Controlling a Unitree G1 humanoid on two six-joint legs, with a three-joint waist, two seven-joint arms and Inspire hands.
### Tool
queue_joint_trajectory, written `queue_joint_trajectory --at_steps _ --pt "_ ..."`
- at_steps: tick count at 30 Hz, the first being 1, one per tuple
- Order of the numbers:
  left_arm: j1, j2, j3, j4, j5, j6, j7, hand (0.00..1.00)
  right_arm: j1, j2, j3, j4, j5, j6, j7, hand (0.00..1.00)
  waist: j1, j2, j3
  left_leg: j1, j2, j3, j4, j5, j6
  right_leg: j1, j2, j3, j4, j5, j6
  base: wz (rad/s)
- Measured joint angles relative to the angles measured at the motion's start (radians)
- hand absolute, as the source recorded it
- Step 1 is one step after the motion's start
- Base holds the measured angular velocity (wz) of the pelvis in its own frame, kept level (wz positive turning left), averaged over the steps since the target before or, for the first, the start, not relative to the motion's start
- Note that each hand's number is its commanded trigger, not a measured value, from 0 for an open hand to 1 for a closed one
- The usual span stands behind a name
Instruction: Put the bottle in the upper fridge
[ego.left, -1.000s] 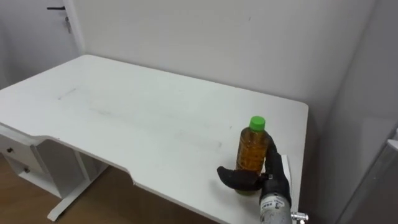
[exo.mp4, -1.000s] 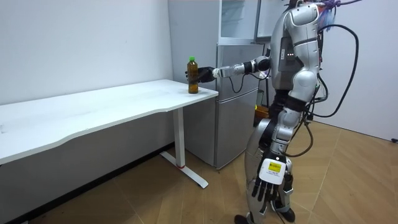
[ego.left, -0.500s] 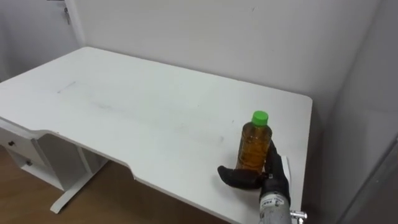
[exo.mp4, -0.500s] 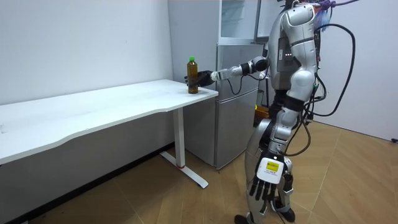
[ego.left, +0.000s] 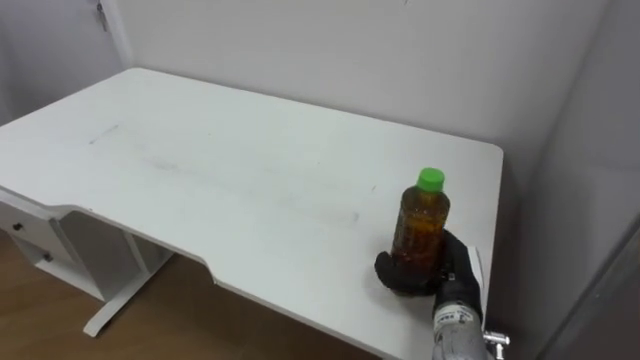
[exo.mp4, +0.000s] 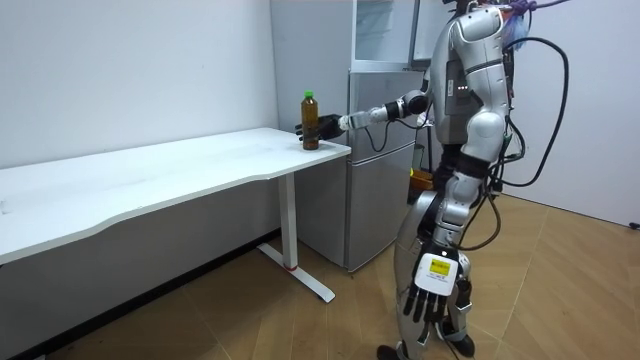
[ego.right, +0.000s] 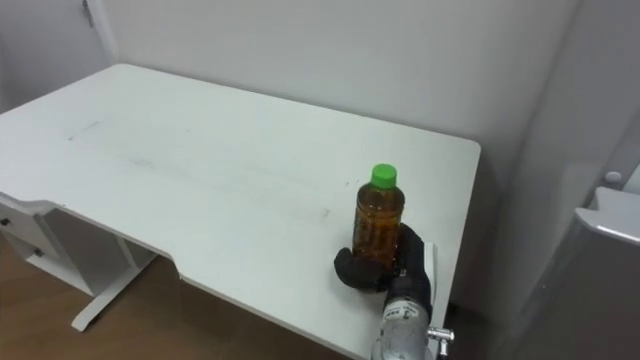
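shell: silver-grey glossy plates are seen on the torso, arms and legs, with darker joints set between them.
cables: black cables are looped out from the back and down past the hip (a purple strap is seen at the shoulders).
right hand (ego.left: 452, 272): black fingers and palm are joined to a round silver wrist; a white tag is fixed at the back, and a metal bolt juts from the wrist.
left hand (exo.mp4: 432, 290): black fingers are set below a white back plate marked in yellow.
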Motion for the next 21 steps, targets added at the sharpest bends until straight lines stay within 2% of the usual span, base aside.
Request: queue_joint_trajectory --at_steps 11,15,21 --pt "0.001 0.001 -0.004 0.0 0.0 0.003 0.0 0.0 0.0 -0.006 0.0 0.009 0.059 0.001 0.036 1.0 0.001 0.0 -0.0005 0.003 0.0 -0.001 0.0 0.0 0.0 -0.001 0.0 0.0 -0.001 0.0 0.0 0.0" --pt "0.004 0.002 -0.009 -0.011 -0.005 0.004 0.0 0.0 0.0 -0.005 0.011 -0.002 0.064 0.003 0.064 1.0 -0.001 -0.003 -0.0035 -0.008 0.002 0.002 -0.001 0.001 -0.001 -0.015 0.001 0.001 0.0 0.0 0.0 -0.02" --pt "0.007 0.003 -0.013 -0.016 -0.001 0.001 0.0 0.0 0.014 0.003 0.064 -0.075 0.059 0.048 0.126 1.0 0.0 -0.002 -0.0053 -0.003 0.003 0.018 0.0 0.002 0.0 -0.017 -0.001 0.026 0.0 0.0 0.0 -0.08"
